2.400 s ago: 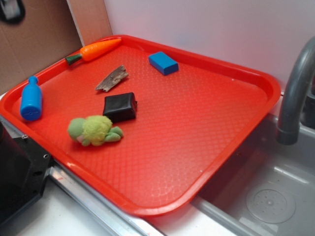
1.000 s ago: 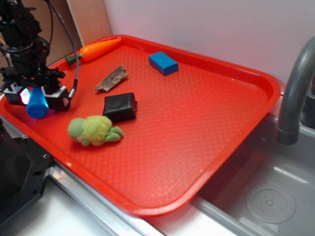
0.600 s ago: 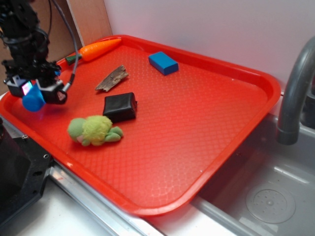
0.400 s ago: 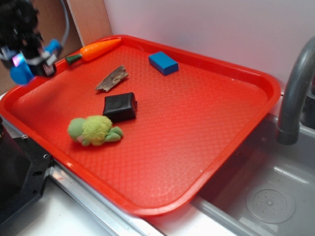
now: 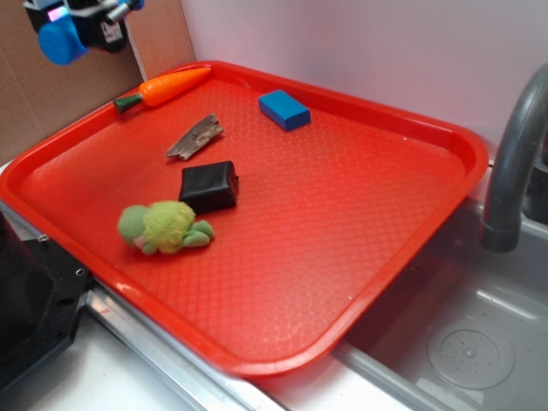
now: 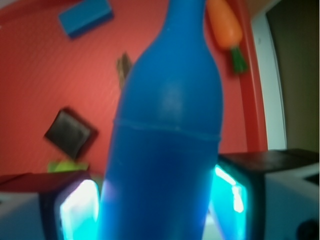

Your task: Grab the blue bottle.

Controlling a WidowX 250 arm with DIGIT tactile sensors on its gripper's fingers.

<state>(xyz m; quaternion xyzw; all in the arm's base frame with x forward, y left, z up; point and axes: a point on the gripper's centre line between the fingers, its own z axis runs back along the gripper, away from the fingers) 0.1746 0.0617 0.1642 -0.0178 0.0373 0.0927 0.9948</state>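
The blue bottle (image 5: pixel 62 41) hangs high at the top left of the exterior view, held in my gripper (image 5: pixel 81 26), well above the red tray (image 5: pixel 445 205). In the wrist view the blue bottle (image 6: pixel 167 145) fills the middle of the frame, its neck pointing up and away. My gripper (image 6: pixel 157 210) is shut on its body, with one finger pressed against each side.
On the tray lie an orange carrot (image 5: pixel 167 86), a flat blue block (image 5: pixel 284 109), a piece of bark (image 5: pixel 194 137), a black block (image 5: pixel 209 186) and a green plush toy (image 5: pixel 163 227). A grey faucet (image 5: pixel 514 163) and sink stand at the right.
My gripper closed on the bottle at the tray's left edge and has lifted it up to the top left of the view. The other things have not moved.
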